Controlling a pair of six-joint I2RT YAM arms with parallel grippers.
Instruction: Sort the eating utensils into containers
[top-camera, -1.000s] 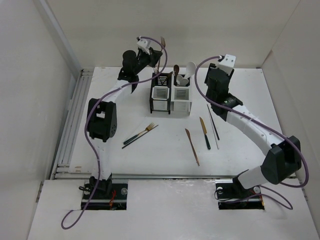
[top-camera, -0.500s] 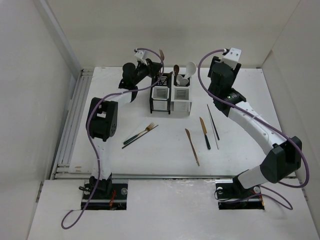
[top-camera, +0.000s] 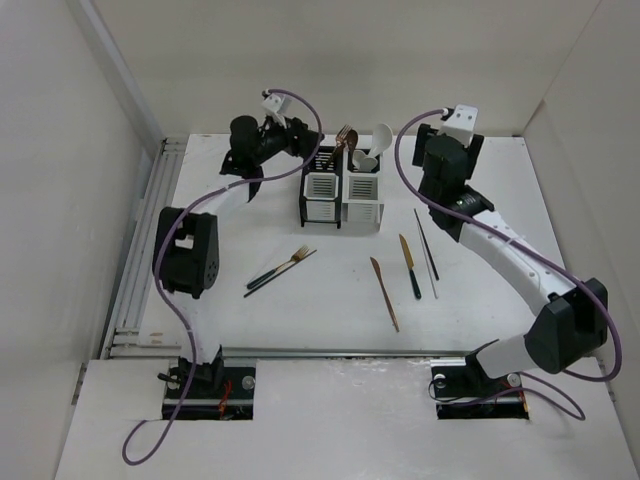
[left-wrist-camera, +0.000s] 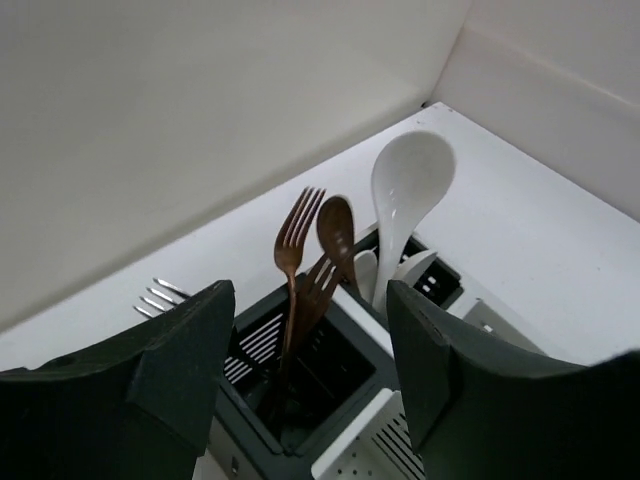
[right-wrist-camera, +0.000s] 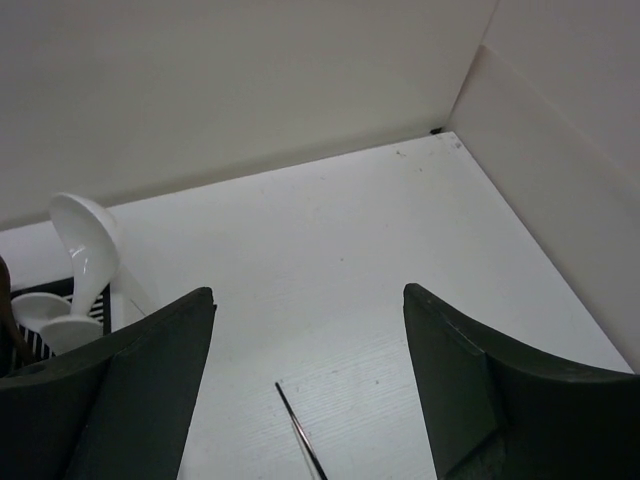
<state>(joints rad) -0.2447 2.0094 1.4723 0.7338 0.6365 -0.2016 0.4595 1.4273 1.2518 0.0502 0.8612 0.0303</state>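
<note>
The black container (top-camera: 320, 188) and the white container (top-camera: 362, 196) stand side by side at the back of the table. Copper forks (left-wrist-camera: 293, 262) lean in the black container (left-wrist-camera: 330, 400). White spoons (left-wrist-camera: 408, 185) and a brown spoon stand in the white one. My left gripper (left-wrist-camera: 308, 290) hangs open just above and left of the black container (top-camera: 303, 148), holding nothing. My right gripper (right-wrist-camera: 307, 290) is open and raised right of the containers (top-camera: 438, 188), over the far end of a chopstick (right-wrist-camera: 300, 432).
On the table lie a fork beside a dark-handled knife (top-camera: 283, 268), a copper knife (top-camera: 384, 293), a second dark-handled knife (top-camera: 409, 265) and chopsticks (top-camera: 427, 245). Silver fork tines (left-wrist-camera: 158, 298) show behind the black container. White walls enclose the table.
My left gripper carried a copper fork down to the black container, opened and let it go; the fork now stands inside. My right gripper opened wider and shifted slightly.
</note>
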